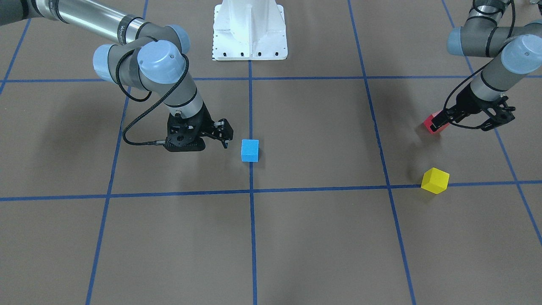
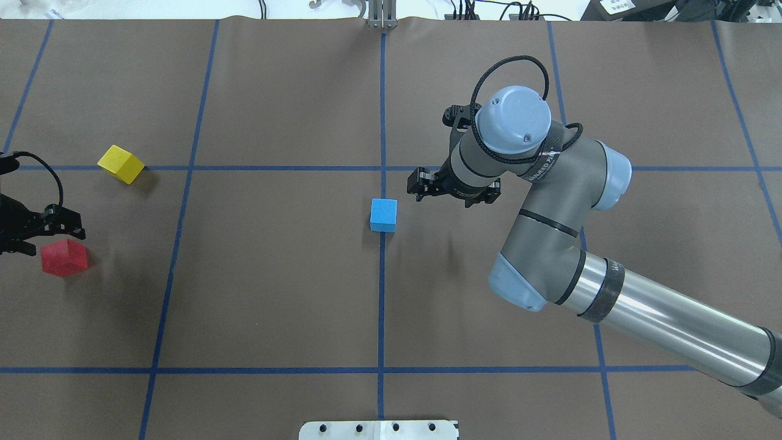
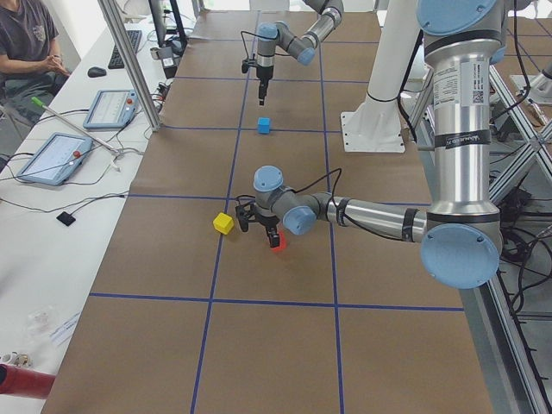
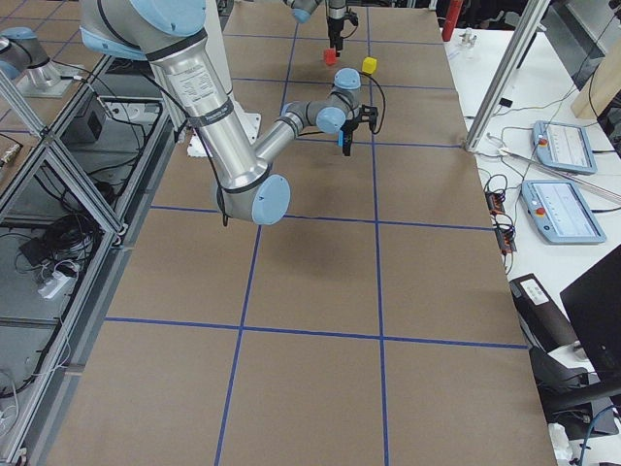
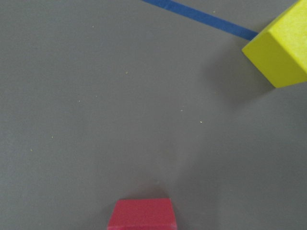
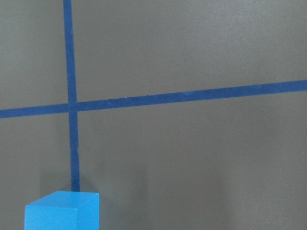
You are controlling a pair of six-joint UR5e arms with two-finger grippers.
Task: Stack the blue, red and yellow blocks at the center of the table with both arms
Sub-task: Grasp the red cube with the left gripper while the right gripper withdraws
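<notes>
The brown table [image 2: 275,305], taped in blue squares, carries the blue block [image 1: 250,150] at its middle, standing on a tape line. The right arm [image 2: 550,201] reaches toward that block. Its right gripper [image 1: 223,137] hangs just beside the block, not touching, jaws apart though half hidden under the wrist. Well away on the block's other side, the left arm [image 1: 495,72] is cut off by the overhead frame. The left gripper [image 1: 461,125] is spread wide, one finger covering part of the red block [image 2: 64,257]. The yellow block [image 1: 435,180] sits tilted nearby.
</notes>
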